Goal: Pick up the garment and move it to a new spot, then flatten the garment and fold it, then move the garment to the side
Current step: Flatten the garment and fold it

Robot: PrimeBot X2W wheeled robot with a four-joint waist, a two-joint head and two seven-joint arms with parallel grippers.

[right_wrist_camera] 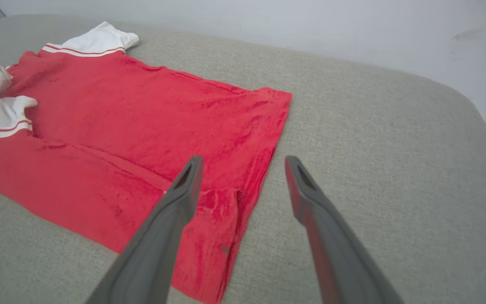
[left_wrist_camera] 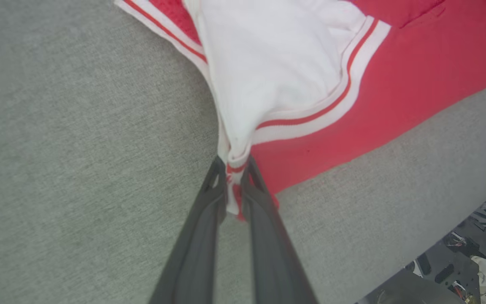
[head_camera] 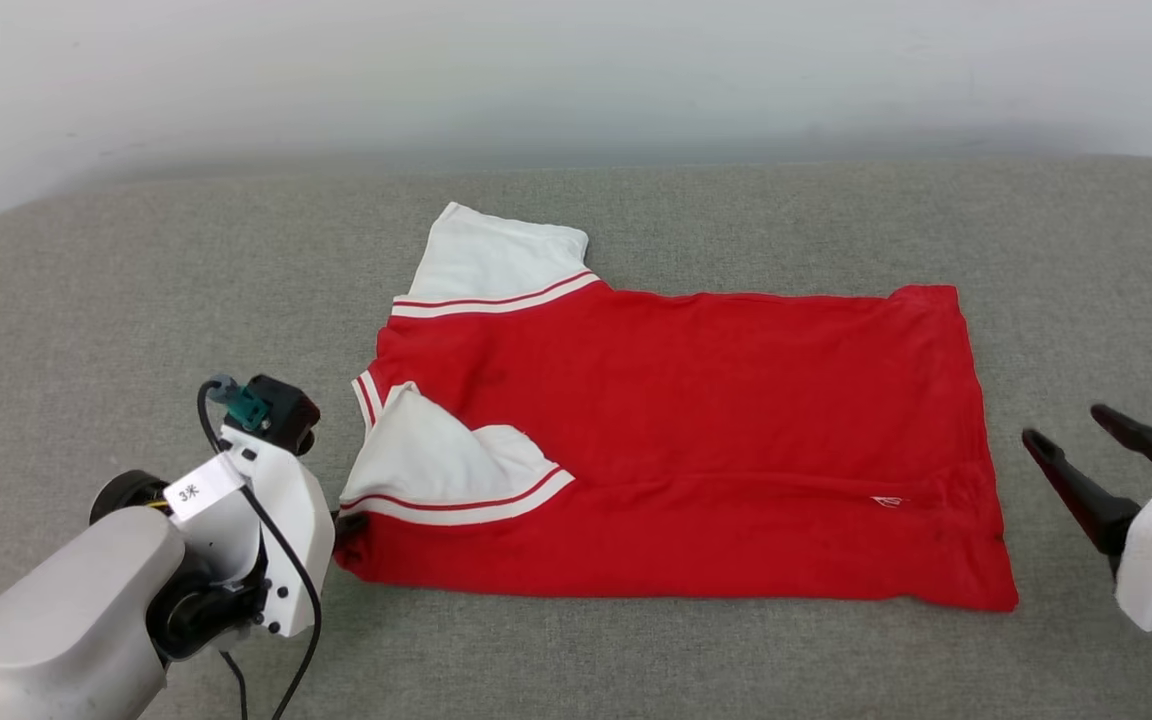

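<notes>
Grey fabric-covered worktop (head_camera: 136, 300) with rounded corners, plain white wall (head_camera: 576, 70) behind it.

Garment (head_camera: 676, 440): red, lies flat in the centre of the head view, long side running left to right. The body looks doubled over, with a crease along the lower part. Two white sleeves with red-and-white striped trim sit at its left end. The upper sleeve (head_camera: 496, 255) lies spread toward the top of the frame. The lower sleeve (head_camera: 426, 460) is bunched and folded onto the red body. A small white tag (head_camera: 888, 501) shows near the lower right of the cloth.

Left pincer (left_wrist_camera: 233, 162): clenched on the garment. In the left wrist view the two dark fingers pinch the striped edge at the tip of the lower sleeve, with white and red cloth gathered between them. In the head view this arm is at lower left, touching the garment's lower-left corner; its fingers are mostly hidden behind the white housing.

Right pincer (head_camera: 1066, 425): released, fingers spread wide with nothing between them. It sits at the right edge of the head view, near the garment's right hem but apart from it. In the right wrist view its left finger overlaps the red corner, and the right finger is over bare grey fabric.
</notes>
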